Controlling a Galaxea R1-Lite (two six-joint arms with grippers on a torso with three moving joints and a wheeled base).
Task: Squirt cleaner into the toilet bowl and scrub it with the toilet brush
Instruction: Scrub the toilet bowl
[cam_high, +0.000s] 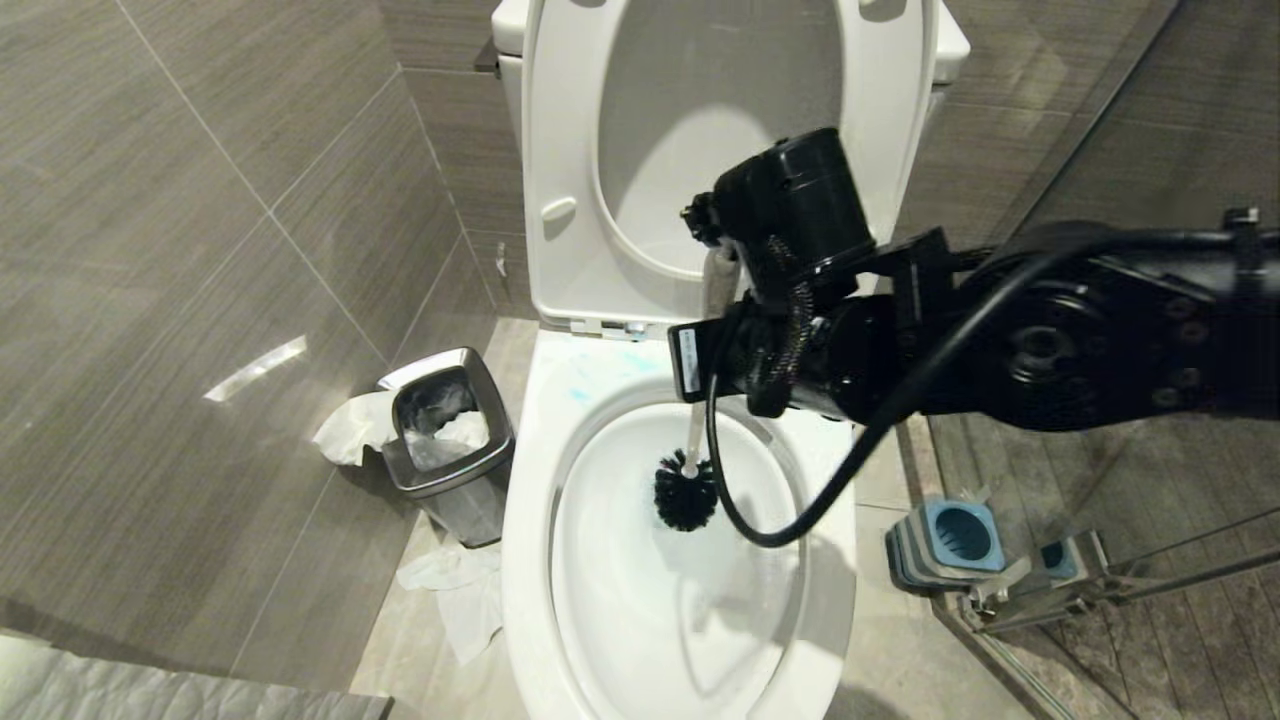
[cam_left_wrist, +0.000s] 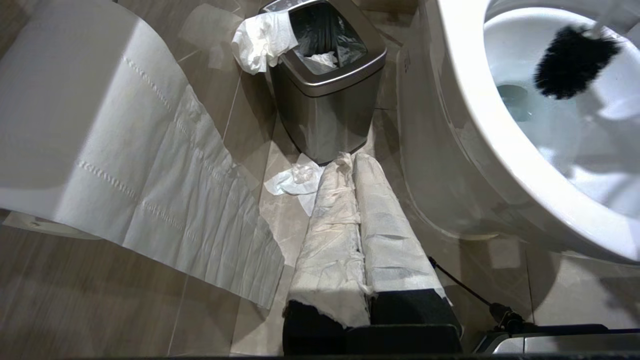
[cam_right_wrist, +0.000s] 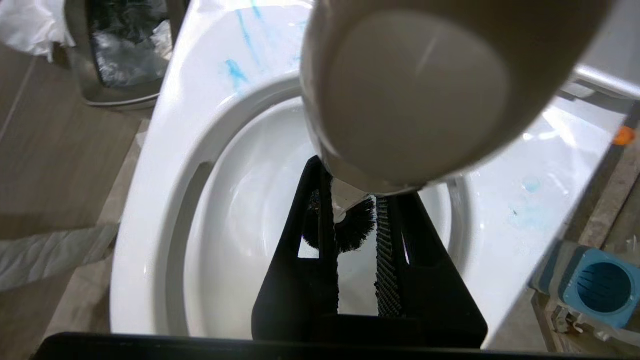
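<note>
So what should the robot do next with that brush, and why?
Probably lower the toilet brush until its bristles press on the toilet bowl wall, then sweep around. The right gripper has its jaws shut on the handle, and the black head seems to hang above the water, apparently not yet rubbing. Blue cleaner streaks on the rim also need scrubbing.

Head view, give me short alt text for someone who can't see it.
The right gripper holds the toilet brush with its black head inside the open toilet bowl. A steel bin stands left; the blue brush holder stands right.
</note>
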